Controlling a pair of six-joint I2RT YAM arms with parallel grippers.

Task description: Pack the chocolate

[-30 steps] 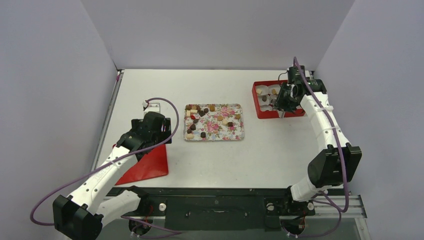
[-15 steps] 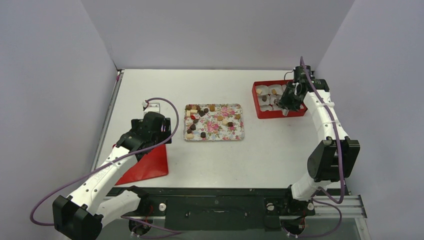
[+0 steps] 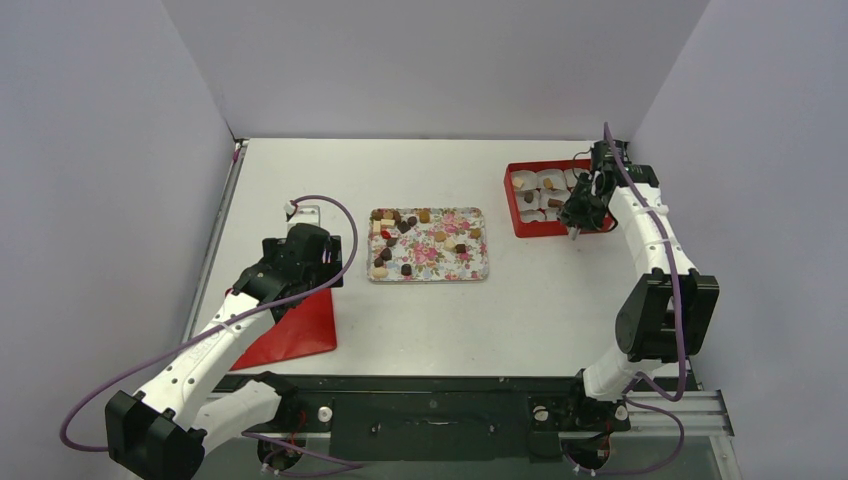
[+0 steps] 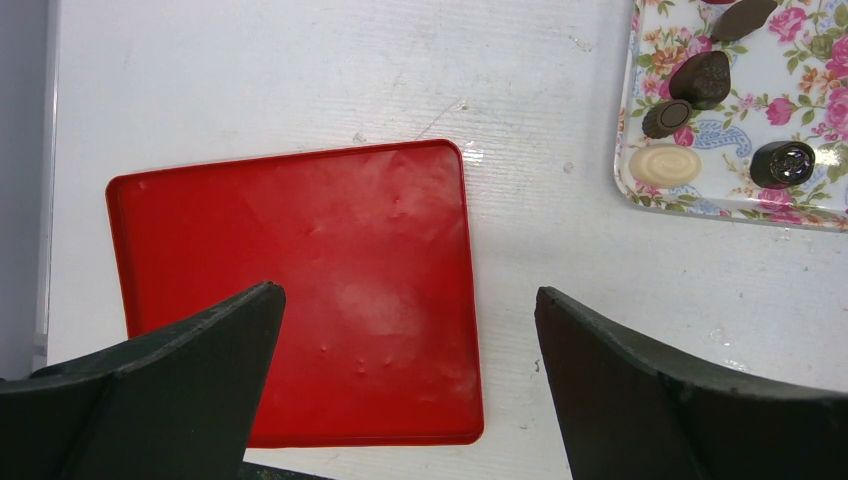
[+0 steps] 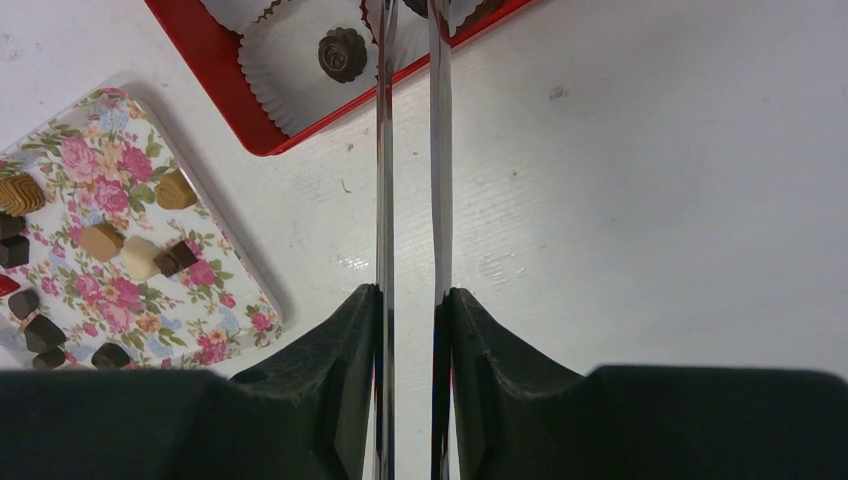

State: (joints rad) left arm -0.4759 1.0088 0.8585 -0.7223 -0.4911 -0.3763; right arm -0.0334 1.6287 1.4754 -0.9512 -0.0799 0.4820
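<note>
the left gripper (image 4: 408, 292) hangs with its jaws spread wide, holding nothing. right under it a red lid (image 4: 300, 250) lies flat on the white table (image 4: 250, 80). ahead of it and off to its right sits a flowered tray (image 4: 805, 110) with most of the chocolates (image 4: 700, 78) loose on it, dark, tan and cream. further right, a red box (image 5: 220, 70) lies just ahead of the right gripper (image 5: 410, 300). more chocolates sit in the white paper cups (image 5: 290, 90) inside it. the right gripper is pinched down on metal tweezers (image 5: 440, 200). their two blades run forward from the fingers, over the box's near wall, with a slim gap between them. the tips pass out of the wrist view, so i cannot tell whether they grip anything.
</note>
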